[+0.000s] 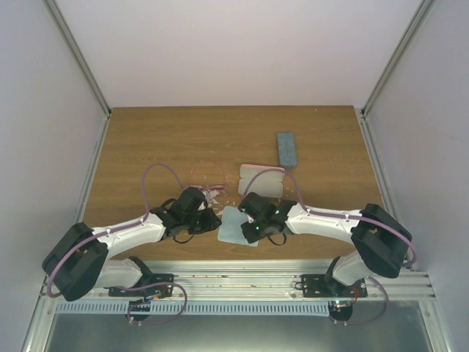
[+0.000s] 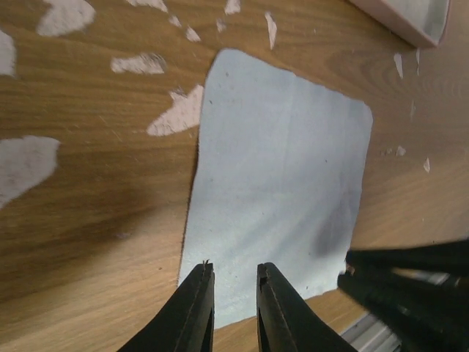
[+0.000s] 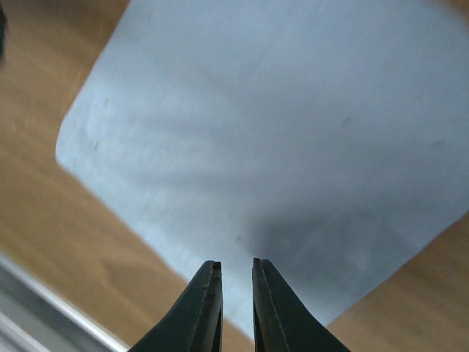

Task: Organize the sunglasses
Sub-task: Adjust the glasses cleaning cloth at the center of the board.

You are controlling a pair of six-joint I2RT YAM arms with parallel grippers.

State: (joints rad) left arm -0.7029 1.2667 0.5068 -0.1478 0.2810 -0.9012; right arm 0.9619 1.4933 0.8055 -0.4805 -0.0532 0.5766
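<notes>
One pair of pink sunglasses (image 1: 206,174) lies mid-frame on the tabletop (image 1: 146,139), left of one pink case (image 1: 260,180). One blue case (image 1: 286,149) lies upper right. Two claws, left (image 2: 234,268) and right (image 3: 236,262), hover barely spread over one cloth (image 2: 282,183), pinching nothing.

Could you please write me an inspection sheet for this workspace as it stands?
Surface: wooden table, pale worn patches.
Job's things: pink sunglasses lying mid-table; black pair not made out.
Clutter: light blue cloth flat near the front edge; pale case behind it; blue-grey case further back.
Grippers: left gripper slightly open over the cloth's near edge; right gripper jaws almost together above the cloth; nothing seen between either.
Cables: purple cables looped along both arms.
Surroundings: pale walls, metal rail in front.
</notes>
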